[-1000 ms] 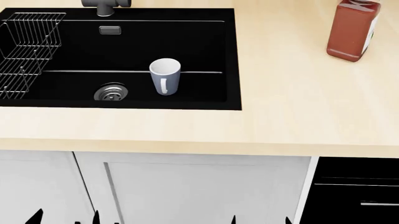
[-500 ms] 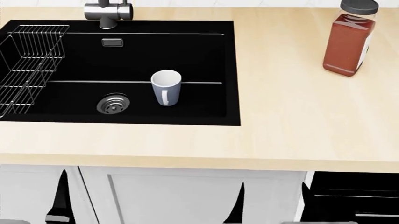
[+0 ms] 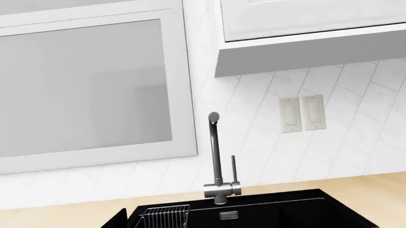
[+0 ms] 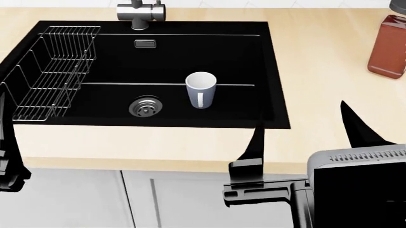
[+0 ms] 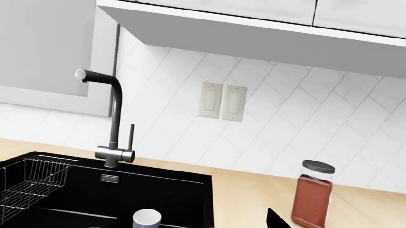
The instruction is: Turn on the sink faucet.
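Fingers of right gripper (image 4: 301, 137) spread wide, empty, over counter edge | left gripper (image 4: 9, 156) state unclear | sink faucet (image 4: 140, 10) behind sink (image 4: 269, 71), lever upright, untouched

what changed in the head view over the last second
The right gripper has risen from the bottom edge to the counter's front edge, fingers spread and holding nothing; the left arm now shows at the left edge. The view itself has shifted, so the sink, mug and red jar sit further right in frame. Nothing was grasped; the sink faucet is untouched and the mug is upright beside the drain as before.
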Tool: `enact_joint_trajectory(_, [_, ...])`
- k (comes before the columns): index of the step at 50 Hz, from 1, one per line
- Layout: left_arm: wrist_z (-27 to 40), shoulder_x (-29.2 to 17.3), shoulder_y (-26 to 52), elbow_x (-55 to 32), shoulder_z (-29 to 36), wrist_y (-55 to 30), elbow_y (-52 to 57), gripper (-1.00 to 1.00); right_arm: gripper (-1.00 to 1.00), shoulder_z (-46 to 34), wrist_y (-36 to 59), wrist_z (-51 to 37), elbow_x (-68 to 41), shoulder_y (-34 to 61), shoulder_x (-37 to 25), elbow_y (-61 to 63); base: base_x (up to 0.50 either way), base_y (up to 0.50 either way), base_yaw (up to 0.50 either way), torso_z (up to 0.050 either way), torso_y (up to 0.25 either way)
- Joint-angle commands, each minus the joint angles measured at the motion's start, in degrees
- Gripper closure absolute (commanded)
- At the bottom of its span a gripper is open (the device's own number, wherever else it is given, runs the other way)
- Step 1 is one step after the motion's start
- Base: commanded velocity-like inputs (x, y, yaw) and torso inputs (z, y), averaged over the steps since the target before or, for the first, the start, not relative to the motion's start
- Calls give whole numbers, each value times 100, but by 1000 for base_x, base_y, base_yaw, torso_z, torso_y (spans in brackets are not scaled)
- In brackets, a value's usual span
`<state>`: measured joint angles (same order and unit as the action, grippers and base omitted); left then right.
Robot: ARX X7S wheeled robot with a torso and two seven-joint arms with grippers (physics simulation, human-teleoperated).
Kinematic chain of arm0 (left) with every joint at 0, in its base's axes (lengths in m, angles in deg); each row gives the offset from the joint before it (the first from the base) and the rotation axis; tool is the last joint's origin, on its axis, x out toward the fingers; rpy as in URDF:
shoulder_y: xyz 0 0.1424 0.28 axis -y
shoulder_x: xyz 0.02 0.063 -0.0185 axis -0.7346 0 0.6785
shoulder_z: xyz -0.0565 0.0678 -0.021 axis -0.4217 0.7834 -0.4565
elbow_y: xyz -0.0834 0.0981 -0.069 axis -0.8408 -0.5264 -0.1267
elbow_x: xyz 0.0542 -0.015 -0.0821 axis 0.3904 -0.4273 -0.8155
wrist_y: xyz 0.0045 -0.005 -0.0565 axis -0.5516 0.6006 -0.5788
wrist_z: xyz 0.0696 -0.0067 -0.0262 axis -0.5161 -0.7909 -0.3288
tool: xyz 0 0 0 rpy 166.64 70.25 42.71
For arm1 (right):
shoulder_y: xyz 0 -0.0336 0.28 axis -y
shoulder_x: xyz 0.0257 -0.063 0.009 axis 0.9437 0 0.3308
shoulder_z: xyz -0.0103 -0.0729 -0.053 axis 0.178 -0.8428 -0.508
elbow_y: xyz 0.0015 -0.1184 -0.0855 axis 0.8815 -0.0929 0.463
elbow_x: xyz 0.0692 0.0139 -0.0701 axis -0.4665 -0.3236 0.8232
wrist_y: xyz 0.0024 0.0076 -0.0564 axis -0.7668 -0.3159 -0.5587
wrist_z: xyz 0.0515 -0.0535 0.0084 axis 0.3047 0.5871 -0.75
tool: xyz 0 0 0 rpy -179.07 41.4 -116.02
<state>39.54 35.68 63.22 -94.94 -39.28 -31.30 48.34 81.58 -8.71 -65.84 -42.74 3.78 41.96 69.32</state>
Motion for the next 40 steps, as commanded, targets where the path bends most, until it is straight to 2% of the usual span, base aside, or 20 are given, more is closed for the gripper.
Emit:
enact_joint_trajectory(1, [122,-198,467,-292,-146,-650,311,-100,-100,90,702,-444,-679,538,-262,364,0,500,0,50,59])
enact_joint_trajectory(11, [211,-364,655,-379,-50,-834,267,-100,-100,224,987,-1290,-1842,1079,-599,378,0,500,0,50,58])
enact_joint_trajectory(14, [244,-448,1043,-574,-86,-1314,383,-100,-100,554,1476,-2031,-3094,1808,-828,380,0,12,0,50,57])
enact_joint_trajectory(17, [530,-650,1678,-1279,-242,-1967,429,-100,-100,875,2125,-2775,-4308,2596,-900,371,0,0,0,50,59])
enact_joint_trajectory(22, [868,-772,2307,-2064,-525,-2536,396,-100,-100,1106,2647,-3603,-5465,3248,-845,200,161,0,0,50,56])
enact_joint_trajectory(40, [1125,-978,2409,-2566,-782,-2488,272,-100,-100,378,2287,-4015,-5622,3427,-1057,43,500,5,0,50,61])
